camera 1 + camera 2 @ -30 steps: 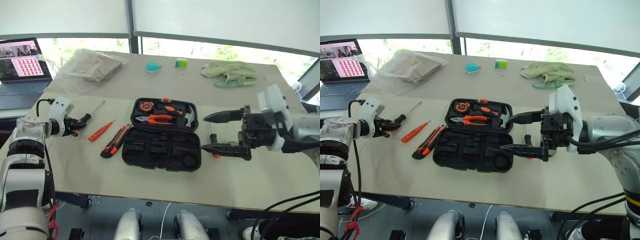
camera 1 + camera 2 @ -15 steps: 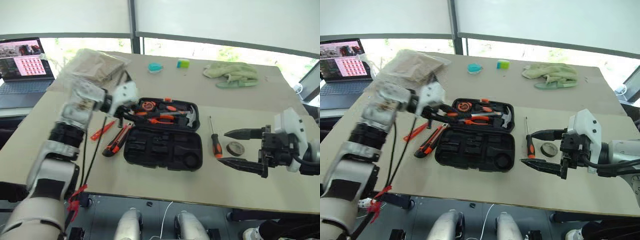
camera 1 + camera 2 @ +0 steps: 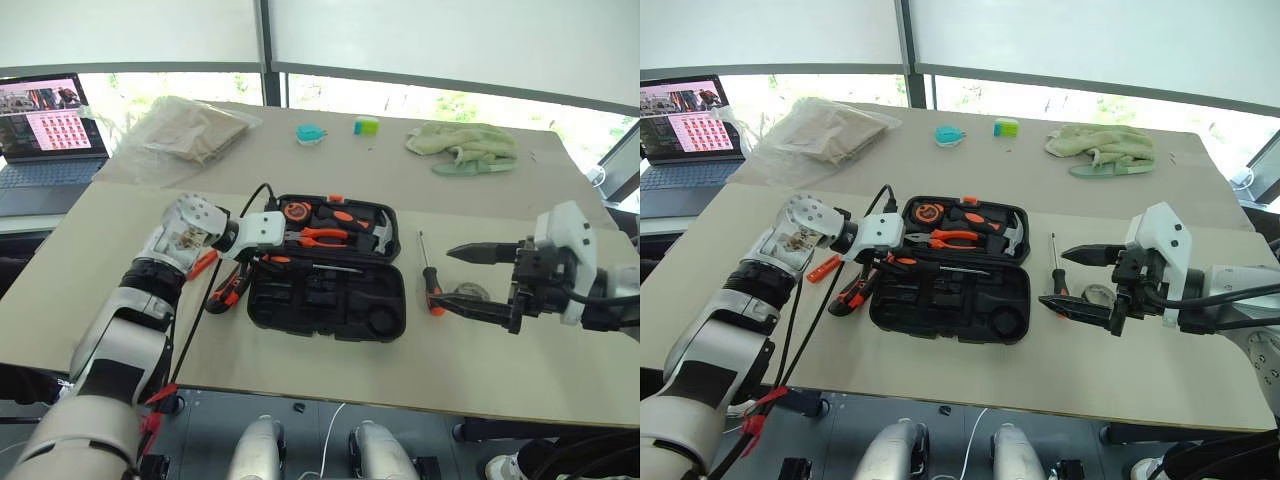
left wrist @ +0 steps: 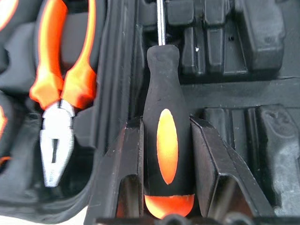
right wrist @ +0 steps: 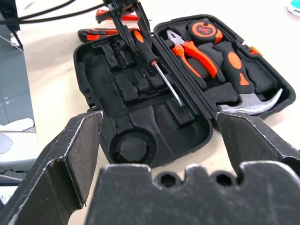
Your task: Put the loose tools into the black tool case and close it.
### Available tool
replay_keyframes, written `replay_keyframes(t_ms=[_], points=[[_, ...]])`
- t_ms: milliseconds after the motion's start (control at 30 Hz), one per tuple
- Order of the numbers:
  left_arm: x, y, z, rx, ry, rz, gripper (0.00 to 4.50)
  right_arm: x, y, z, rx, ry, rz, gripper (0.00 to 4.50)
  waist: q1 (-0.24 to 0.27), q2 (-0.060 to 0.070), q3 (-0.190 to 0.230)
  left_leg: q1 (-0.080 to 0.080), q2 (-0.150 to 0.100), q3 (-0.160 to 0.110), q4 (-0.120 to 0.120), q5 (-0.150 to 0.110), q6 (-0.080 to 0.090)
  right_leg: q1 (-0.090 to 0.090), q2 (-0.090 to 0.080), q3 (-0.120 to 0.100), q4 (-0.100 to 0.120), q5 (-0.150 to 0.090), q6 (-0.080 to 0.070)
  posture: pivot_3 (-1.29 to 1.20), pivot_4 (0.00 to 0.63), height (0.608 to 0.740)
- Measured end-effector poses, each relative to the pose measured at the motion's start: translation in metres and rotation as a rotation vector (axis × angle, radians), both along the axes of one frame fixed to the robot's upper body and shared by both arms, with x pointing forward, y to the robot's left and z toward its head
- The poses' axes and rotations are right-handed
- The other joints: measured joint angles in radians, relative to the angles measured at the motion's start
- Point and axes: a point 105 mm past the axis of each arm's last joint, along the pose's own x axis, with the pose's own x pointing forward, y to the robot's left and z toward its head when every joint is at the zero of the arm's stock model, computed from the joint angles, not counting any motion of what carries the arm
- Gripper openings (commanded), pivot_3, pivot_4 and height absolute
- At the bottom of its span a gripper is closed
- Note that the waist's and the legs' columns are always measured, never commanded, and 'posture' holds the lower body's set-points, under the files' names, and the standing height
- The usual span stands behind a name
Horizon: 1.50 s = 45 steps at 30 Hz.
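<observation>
- Head views: the black tool case (image 3: 327, 270) lies open in the middle of the table (image 3: 300, 380), lid half away from the robot with the pliers (image 3: 320, 237) and hammer (image 3: 375, 232) already seated, so the empty moulded half faces the arms for loading.
- The left gripper (image 3: 902, 263) reaches in from the case's left edge, clamped on an orange-and-black screwdriver (image 3: 940, 267) whose shaft lies across the near half just in front of the hinge, probably to line it up with a slot.
- Still loose: the utility knife (image 3: 228, 287) and slim orange screwdriver (image 3: 823, 268) just left of the case, a second screwdriver (image 3: 430, 285) and the grey tape roll (image 3: 1098, 295) to its right.
- The right gripper (image 3: 480, 280) hovers over that roll, fingers spread wide and holding nothing, seemingly waiting its turn.
- Left wrist view: both pads pinch the handle near its butt, leaving the shaft free to drop into the moulding.
- Right wrist view: the spread fingers frame the open case from its right end; the held screwdriver angles across the slots.
</observation>
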Motion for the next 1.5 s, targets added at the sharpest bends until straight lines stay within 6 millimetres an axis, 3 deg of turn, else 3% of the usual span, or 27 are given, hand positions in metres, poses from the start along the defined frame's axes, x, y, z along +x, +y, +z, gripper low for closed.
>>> replay_keyframes(t_ms=[133,200,267,400,533,633,700,867,900,1100,1500], points=[[0.002,-0.010,-0.002,-0.012,0.018,-0.007,0.88,0.002,0.001,0.003,0.001,-0.012,-0.001,4.50,0.003,0.000,0.000,0.000,0.000,0.000,0.001,0.000,0.000,0.000,0.000,0.000,0.000,0.000,0.000,0.00,0.150,0.740],[0.003,-0.012,-0.004,-0.018,0.030,-0.004,1.89,0.004,0.002,0.005,0.003,-0.019,-0.005,4.50,0.005,0.000,0.000,0.000,0.000,0.000,0.001,0.000,0.000,0.000,0.000,0.000,0.001,0.000,0.000,0.00,0.150,0.740],[0.004,-0.014,-0.004,-0.017,0.034,-0.005,2.25,0.004,0.003,0.006,0.013,-0.022,-0.002,4.50,0.008,0.000,0.000,0.000,0.000,0.000,0.001,0.000,0.000,0.000,0.000,0.000,0.001,0.000,0.000,0.00,0.150,0.740],[0.005,-0.014,-0.002,-0.012,0.027,-0.006,3.60,0.001,0.008,0.006,0.018,-0.009,0.015,4.50,0.012,0.000,0.000,0.000,0.000,0.000,0.001,0.000,0.000,0.001,0.000,0.000,0.001,0.000,0.000,0.00,0.150,0.740],[0.005,-0.010,0.019,-0.051,0.010,-0.004,3.60,-0.007,0.010,-0.004,0.020,0.035,0.028,4.50,0.011,0.000,0.000,-0.001,0.000,-0.001,0.001,0.000,0.000,0.000,0.000,-0.001,0.001,0.000,0.000,0.00,0.150,0.740],[0.003,-0.016,0.034,-0.095,0.011,-0.021,2.90,-0.008,0.008,-0.007,0.021,0.047,0.020,4.50,0.012,0.000,0.000,-0.001,0.000,-0.001,0.001,0.000,0.000,0.000,0.000,-0.001,0.001,0.000,0.000,0.00,0.150,0.740],[0.003,-0.026,0.038,-0.104,-0.002,-0.047,2.10,-0.009,0.007,-0.009,0.020,0.055,0.018,4.50,0.012,0.000,0.000,-0.001,0.000,-0.001,0.001,0.000,0.000,0.001,0.000,-0.001,0.001,0.000,0.000,0.00,0.150,0.740],[0.002,-0.045,0.029,-0.115,0.010,-0.070,0.27,-0.008,0.005,-0.011,0.003,0.050,0.004,4.50,0.009,0.000,0.000,0.000,0.000,-0.001,0.001,0.000,0.000,0.000,0.000,-0.001,0.001,0.000,0.000,0.00,0.150,0.740],[0.003,-0.046,0.025,-0.106,0.016,-0.063,0.07,-0.007,0.004,-0.011,-0.001,0.048,-0.002,4.50,0.007,0.000,0.000,0.000,0.000,-0.001,0.001,0.000,0.000,0.000,0.001,-0.001,0.001,0.000,0.000,0.00,0.150,0.740],[0.006,-0.044,0.009,-0.075,0.037,-0.033,0.07,-0.006,0.004,-0.011,-0.003,0.042,-0.008,4.50,0.003,0.000,0.000,-0.001,0.000,-0.002,0.001,0.000,0.000,0.000,0.001,-0.001,0.001,0.000,0.000,0.00,0.150,0.740],[0.016,-0.046,0.004,0.001,-0.081,-0.044,0.07,-0.004,0.004,-0.011,0.016,0.039,-0.019,4.50,0.005,0.000,0.000,0.001,-0.001,-0.002,0.001,0.000,0.000,0.002,0.000,-0.001,0.001,0.000,0.000,0.00,0.150,0.740]])
